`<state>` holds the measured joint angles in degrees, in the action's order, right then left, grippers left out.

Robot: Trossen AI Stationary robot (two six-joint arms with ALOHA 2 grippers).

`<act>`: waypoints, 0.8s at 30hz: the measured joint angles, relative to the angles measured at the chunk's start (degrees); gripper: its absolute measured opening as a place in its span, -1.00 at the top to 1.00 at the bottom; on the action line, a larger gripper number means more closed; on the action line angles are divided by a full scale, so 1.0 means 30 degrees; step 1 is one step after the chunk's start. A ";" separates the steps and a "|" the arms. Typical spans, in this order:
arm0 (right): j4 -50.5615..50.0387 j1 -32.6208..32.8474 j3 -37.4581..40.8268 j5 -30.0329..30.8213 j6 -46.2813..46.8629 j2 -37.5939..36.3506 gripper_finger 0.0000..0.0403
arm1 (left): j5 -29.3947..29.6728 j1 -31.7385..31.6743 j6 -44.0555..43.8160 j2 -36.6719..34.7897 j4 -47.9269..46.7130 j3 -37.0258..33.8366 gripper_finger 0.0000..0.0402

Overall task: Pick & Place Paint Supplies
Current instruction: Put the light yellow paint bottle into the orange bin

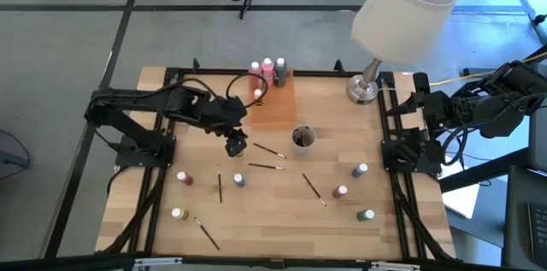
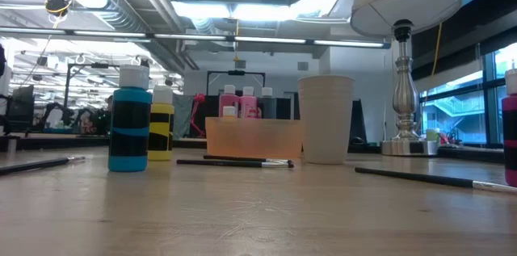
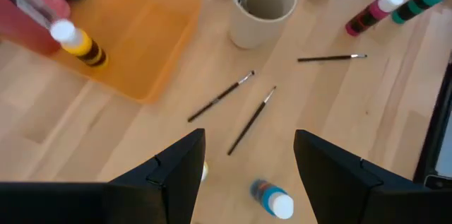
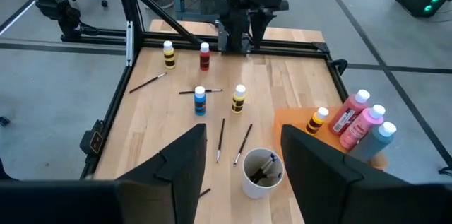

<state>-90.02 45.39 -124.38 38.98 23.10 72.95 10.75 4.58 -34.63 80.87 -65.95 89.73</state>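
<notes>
Small paint bottles stand on the wooden table: a blue one [image 3: 272, 199], a red one [image 1: 185, 177] and a yellow one [image 1: 178, 215] at the left, three more [image 1: 360, 170] at the right. Pink bottles [image 1: 267, 67] and a yellow bottle [image 3: 79, 40] stand in the orange tray [image 1: 273, 104]. Several thin dark brushes [image 3: 220, 97] lie flat around the grey cup [image 1: 302, 138]. My left gripper [image 1: 237, 144] hovers open above the table near the blue bottle and another yellow bottle [image 4: 239, 99]. My right gripper [image 4: 240, 174] is open, raised off the table's right edge.
A lamp with a white shade [image 1: 402, 10] and a metal foot [image 1: 361, 91] stands at the far right corner. A dark brush [image 4: 263, 171] sticks out of the cup. Black frame rails [image 1: 162, 185] run along the table's left and right sides.
</notes>
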 joint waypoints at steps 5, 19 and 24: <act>0.0000 0.0000 0.0000 0.0000 0.0013 0.0000 0.07 | -0.0342 -0.0720 -0.1257 0.0192 -0.1239 0.0007 -0.07; 0.0000 0.0000 0.0000 -0.0007 0.0297 0.0007 0.07 | -0.1073 -0.1193 -0.4715 0.1040 -0.3719 0.0000 -0.07; 0.0000 0.0000 0.0000 0.0062 0.0283 0.0074 0.07 | -0.1126 -0.1152 -0.4386 0.1911 -0.4681 0.0000 -0.07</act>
<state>-90.02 45.39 -124.38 39.17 23.94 73.17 7.37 1.13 -47.79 86.61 -80.00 89.73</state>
